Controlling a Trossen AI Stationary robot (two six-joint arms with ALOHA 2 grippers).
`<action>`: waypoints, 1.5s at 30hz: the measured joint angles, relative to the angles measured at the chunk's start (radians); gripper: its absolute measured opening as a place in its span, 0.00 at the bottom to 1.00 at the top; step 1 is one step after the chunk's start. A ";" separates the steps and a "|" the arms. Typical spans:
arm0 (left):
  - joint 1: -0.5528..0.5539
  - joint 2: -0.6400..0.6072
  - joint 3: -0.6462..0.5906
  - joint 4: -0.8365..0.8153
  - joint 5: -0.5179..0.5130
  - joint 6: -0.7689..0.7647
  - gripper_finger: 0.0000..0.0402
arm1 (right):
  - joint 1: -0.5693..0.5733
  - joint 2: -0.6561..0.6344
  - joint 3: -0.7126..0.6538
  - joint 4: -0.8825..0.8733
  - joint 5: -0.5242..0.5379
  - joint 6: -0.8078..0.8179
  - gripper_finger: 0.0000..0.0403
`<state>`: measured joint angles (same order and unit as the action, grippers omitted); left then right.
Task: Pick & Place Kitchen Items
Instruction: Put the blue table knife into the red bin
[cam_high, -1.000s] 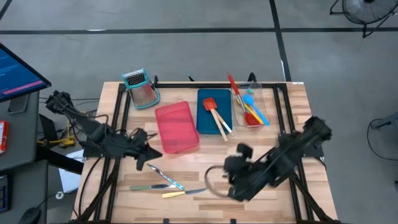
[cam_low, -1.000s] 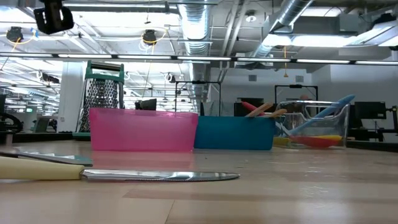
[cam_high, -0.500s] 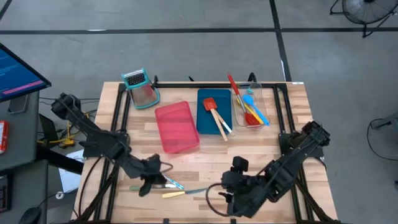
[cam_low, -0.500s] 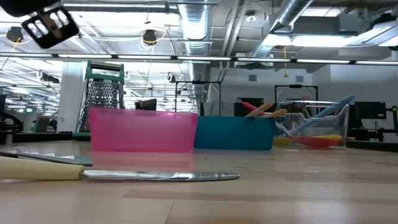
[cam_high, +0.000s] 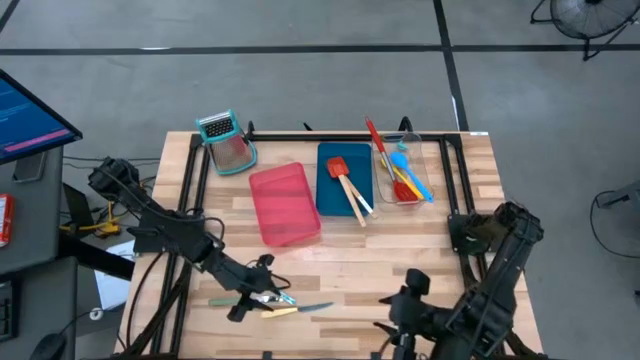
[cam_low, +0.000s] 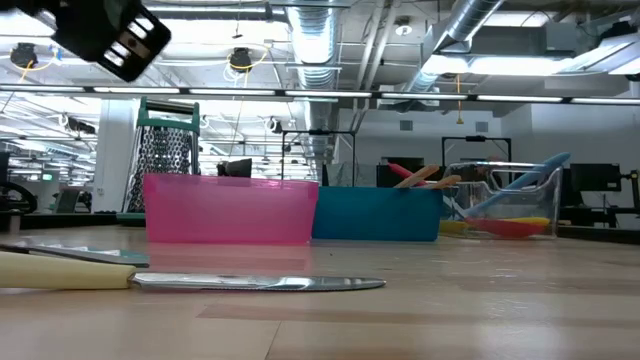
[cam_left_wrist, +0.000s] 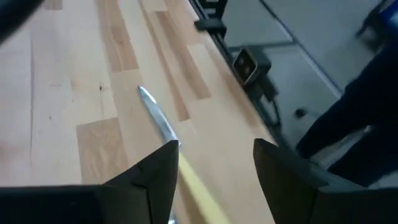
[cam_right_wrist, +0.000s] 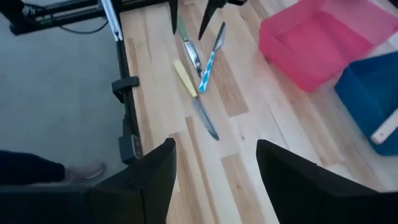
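No readable text, labels or brand marks anywhere. The monitor beside the table shows lines of text, too small to read.

Overhead camera looks straight down on the whole table; a tabletop-level one faces the room. Wrist cameras look down closely — both catch the yellow knife, also seen from above.

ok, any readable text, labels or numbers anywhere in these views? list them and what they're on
None readable.
Monitor beside the table, high view: lines of text on a blue screen, too small to read.
Pink tray, blue tray, grater, knives: no visible markings.
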<state>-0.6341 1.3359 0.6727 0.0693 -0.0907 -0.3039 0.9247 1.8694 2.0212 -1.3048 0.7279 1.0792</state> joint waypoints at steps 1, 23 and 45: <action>0.005 0.012 0.000 0.001 0.009 0.031 0.49 | 0.006 0.000 0.000 -0.005 0.005 0.020 0.54; 0.122 0.302 0.000 0.008 0.097 0.177 0.42 | 0.017 0.000 0.000 -0.015 0.010 0.083 0.54; 0.130 0.360 0.002 0.017 0.042 0.218 0.21 | 0.017 0.000 0.000 -0.050 0.006 0.153 0.54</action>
<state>-0.5043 1.6955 0.6750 0.0860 -0.0482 -0.0864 0.9421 1.8694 2.0212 -1.3552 0.7338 1.2320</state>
